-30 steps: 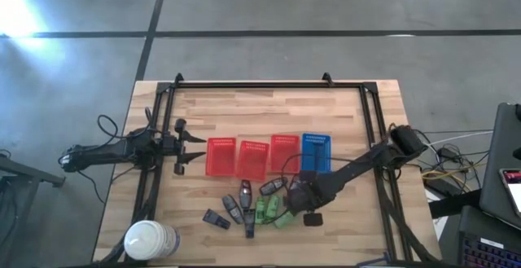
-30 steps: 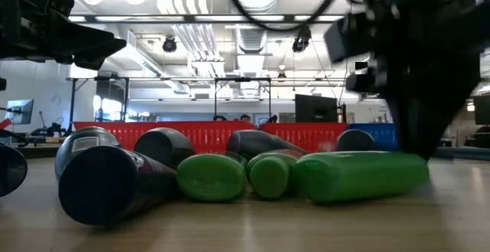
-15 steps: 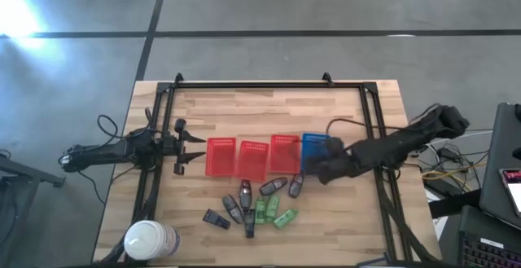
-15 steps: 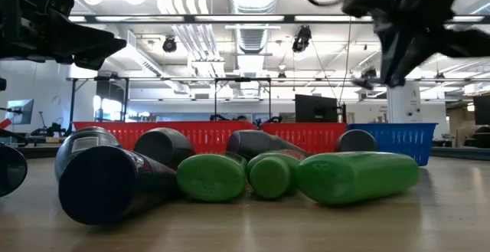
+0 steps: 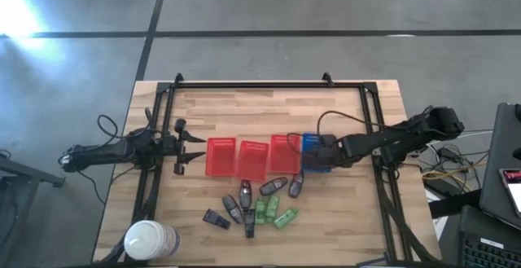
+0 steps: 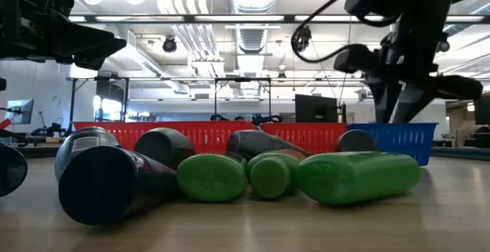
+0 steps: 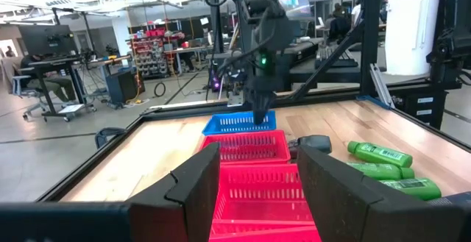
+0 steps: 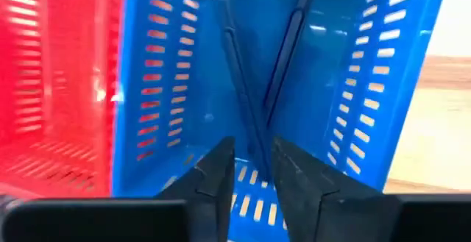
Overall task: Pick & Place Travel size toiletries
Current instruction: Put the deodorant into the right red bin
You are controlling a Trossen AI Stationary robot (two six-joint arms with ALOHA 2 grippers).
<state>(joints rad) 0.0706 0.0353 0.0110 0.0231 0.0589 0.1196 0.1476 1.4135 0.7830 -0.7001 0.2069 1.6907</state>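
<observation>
Four mesh baskets, three red plastic baskets (image 5: 252, 157) and one blue plastic basket (image 5: 309, 143), stand in a row on the wooden table (image 5: 269, 109) in the high view, with the dark grey and bright green travel-size bottles (image 5: 259, 205) clustered just in front; the right gripper (image 5: 317, 155) hangs over the blue one, the left gripper (image 5: 198, 148) waits beside the leftmost red basket. The low view shows the bottles (image 6: 230, 174) lying on their sides, touching. The left wrist view shows its fingers (image 7: 202, 179) apart, empty. The right wrist view looks into the blue basket (image 8: 353, 87), fingers (image 8: 221, 165) narrowly parted, a thin dark object visible between them.
</observation>
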